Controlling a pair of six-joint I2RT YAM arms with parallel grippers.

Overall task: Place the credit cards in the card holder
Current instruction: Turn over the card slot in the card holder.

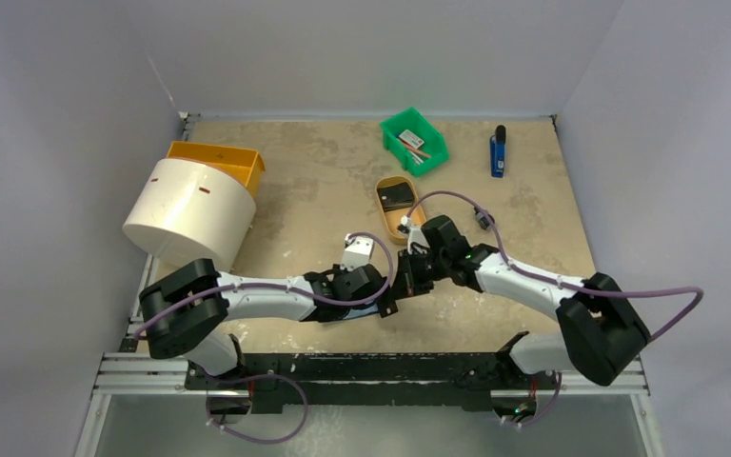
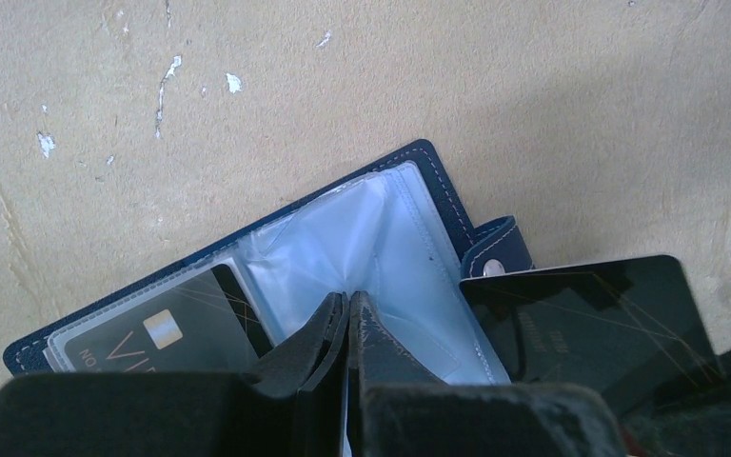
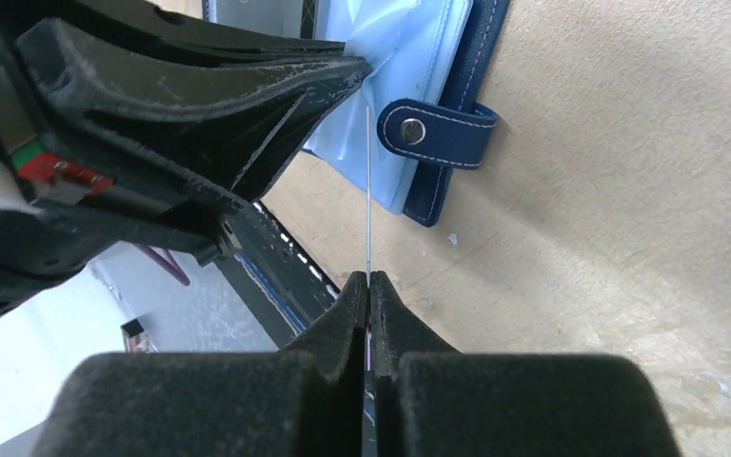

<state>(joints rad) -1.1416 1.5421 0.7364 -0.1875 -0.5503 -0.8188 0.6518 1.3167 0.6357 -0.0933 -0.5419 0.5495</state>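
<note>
light: bright, diffuse | shadows: soft | glare: mild | foreground: blurred

A robotics laboratory test cell is shown. A worn tan tabletop (image 1: 324,190) is enclosed on three sides by plain pale wall panels (image 1: 371,48). A left arm (image 1: 257,297) and a right arm (image 1: 523,276) are mounted on a metal rail frame (image 1: 143,373) at the near edge.

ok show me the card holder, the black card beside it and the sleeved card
card holder (image 2: 381,228), left wrist view, pale blue lining
black card (image 2: 590,319), left wrist view, middle of face
sleeved card (image 2: 160,329), left wrist view, on its chip
</note>
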